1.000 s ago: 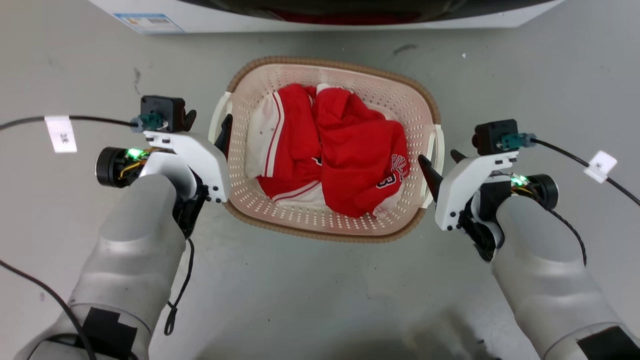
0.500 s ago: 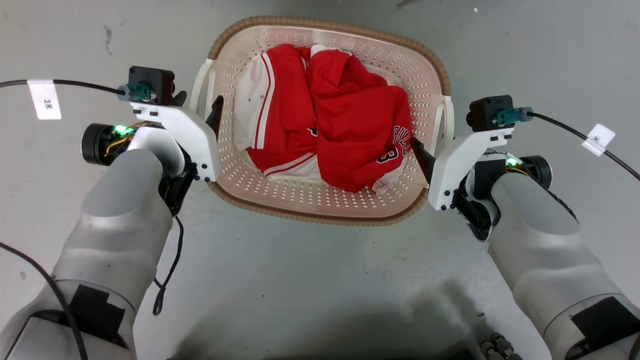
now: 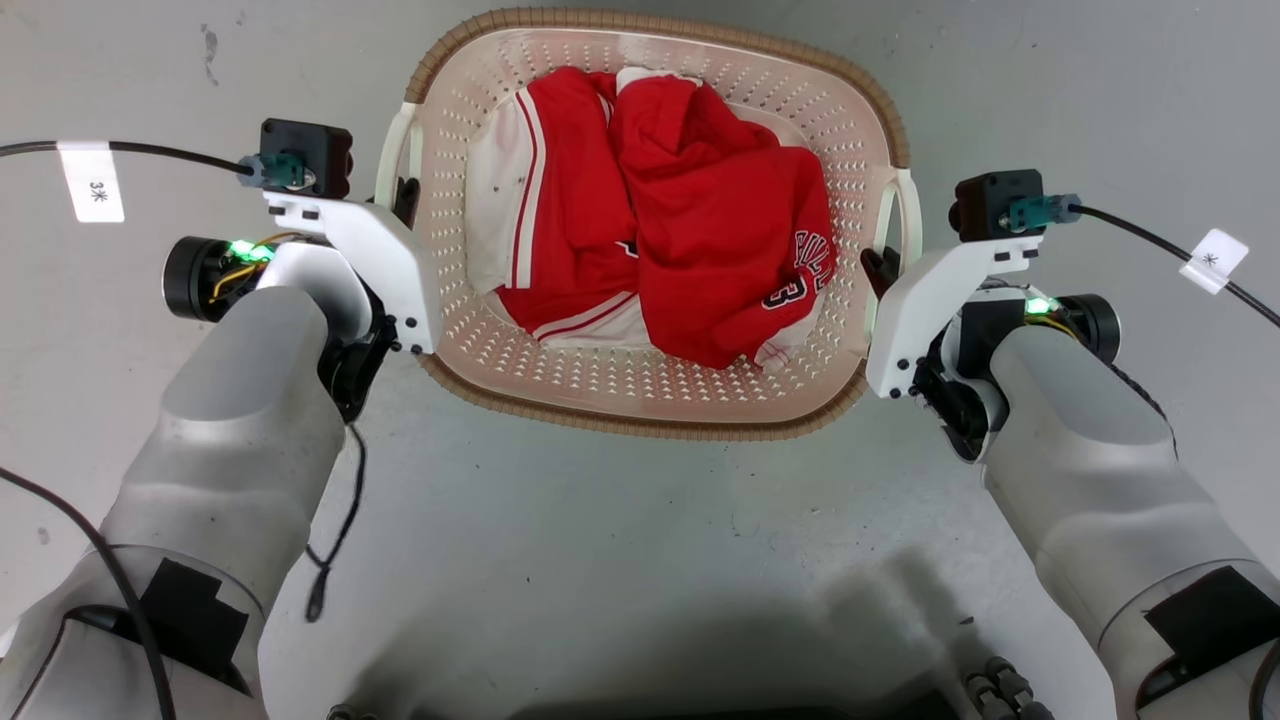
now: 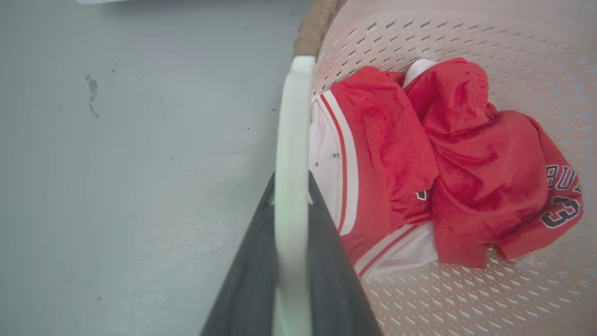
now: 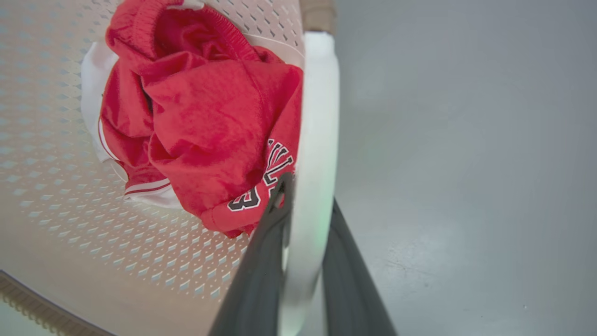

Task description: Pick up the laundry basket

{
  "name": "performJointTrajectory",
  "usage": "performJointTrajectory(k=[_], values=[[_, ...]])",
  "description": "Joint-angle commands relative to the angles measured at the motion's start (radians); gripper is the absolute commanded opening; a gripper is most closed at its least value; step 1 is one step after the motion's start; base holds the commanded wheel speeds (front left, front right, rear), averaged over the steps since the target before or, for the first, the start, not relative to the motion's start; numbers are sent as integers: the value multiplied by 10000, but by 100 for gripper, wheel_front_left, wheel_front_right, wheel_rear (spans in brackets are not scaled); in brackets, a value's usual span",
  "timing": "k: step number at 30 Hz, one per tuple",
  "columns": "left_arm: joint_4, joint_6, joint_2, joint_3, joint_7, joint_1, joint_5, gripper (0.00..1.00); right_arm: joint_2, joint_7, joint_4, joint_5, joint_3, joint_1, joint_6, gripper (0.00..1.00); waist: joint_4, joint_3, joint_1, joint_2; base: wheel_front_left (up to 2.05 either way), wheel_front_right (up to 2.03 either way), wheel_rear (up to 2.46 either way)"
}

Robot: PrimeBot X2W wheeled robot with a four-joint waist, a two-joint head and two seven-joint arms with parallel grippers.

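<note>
Since a second ago we have closed both claws onto the laundry basket (image 3: 650,432), which lies between them with red clothes (image 3: 700,230) inside: in the head view the left claw (image 3: 404,196) meets its left handle (image 3: 390,150), the right claw (image 3: 880,268) its right handle (image 3: 908,215). The left wrist view shows our left claw (image 4: 291,186) pinching that white handle tight; the right wrist view shows the right claw (image 5: 308,189) gripping likewise.

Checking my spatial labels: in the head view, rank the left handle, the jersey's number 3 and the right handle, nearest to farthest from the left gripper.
1. The left handle, between the left gripper's fingers.
2. The number 3, in the laundry basket's right half.
3. The right handle, far side.
</note>
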Motion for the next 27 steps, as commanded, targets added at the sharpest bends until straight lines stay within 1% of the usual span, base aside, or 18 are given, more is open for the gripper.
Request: performJointTrajectory(k=[1,7,11,15,19,20,27], values=[[-85,-3,-60,-78,-62,-191,-57,0,139,-88,-48,89,116,-200,138,0,-4,-20,-1,0,0,0,0],[-109,-4,-142,-605,170,-124,-573,0,162,-190,145,303,449,-346,139,0,32,-283,-1,0,0,0,0],[-124,-27,-333,-1012,728,146,-1043,0,188,63,239,450,722,-209,140,0,97,-774,-1,0,0,0,0],[-204,-60,-510,-1390,1464,424,-1575,0,247,750,178,625,1149,83,150,0,169,-1484,-1,0,0,0,0],[-344,-69,-650,-1732,1969,766,-2079,0,288,1587,79,888,1494,359,160,0,237,-2318,-1,0,0,0,0],[-356,-71,-723,-1980,2163,1076,-2388,0,312,2216,38,1128,1712,650,163,0,278,-3014,-1,0,0,0,0],[-375,-74,-912,-2377,2722,1785,-3205,0,341,3327,144,1554,2086,1233,165,0,386,-4566,-1,0,0,0,0]])
